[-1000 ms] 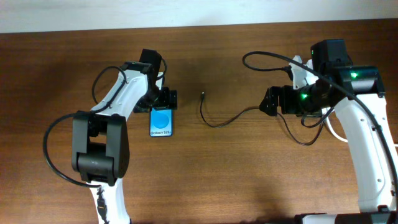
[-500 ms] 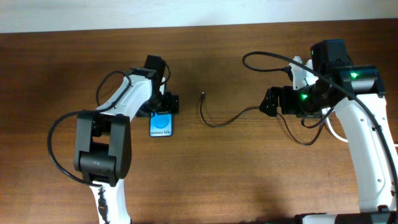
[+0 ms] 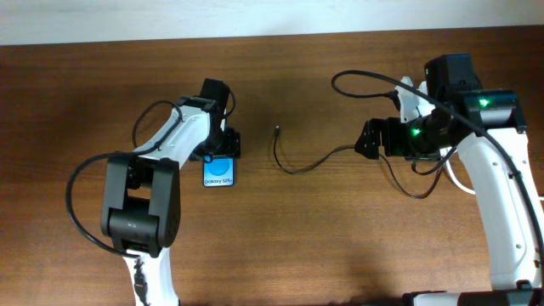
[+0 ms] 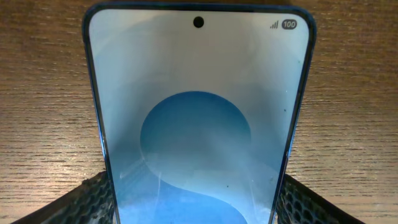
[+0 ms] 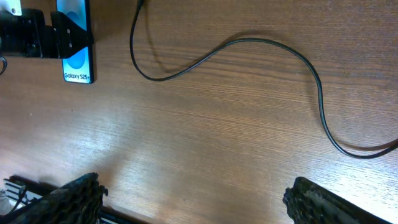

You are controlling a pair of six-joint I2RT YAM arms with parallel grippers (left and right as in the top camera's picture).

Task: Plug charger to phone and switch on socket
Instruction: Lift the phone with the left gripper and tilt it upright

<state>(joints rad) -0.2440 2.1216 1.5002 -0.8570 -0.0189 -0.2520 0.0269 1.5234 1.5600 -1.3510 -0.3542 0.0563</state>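
Observation:
The phone lies flat on the table left of centre, blue screen up, and fills the left wrist view. My left gripper is shut on the phone's middle, one finger against each long edge. It also shows in the right wrist view beside the phone. The charger is a thin black cable curving across the table, its plug tip lying free to the right of the phone. The cable crosses the right wrist view. My right gripper is open and empty above the table. The socket is hidden.
A thin white cord shows beside the right arm. Black arm cables loop above the right wrist. The brown wooden table ends at a pale wall along the far edge.
The left wrist has turned slightly and the phone has hardly moved. The right arm and the charger cable have not moved.

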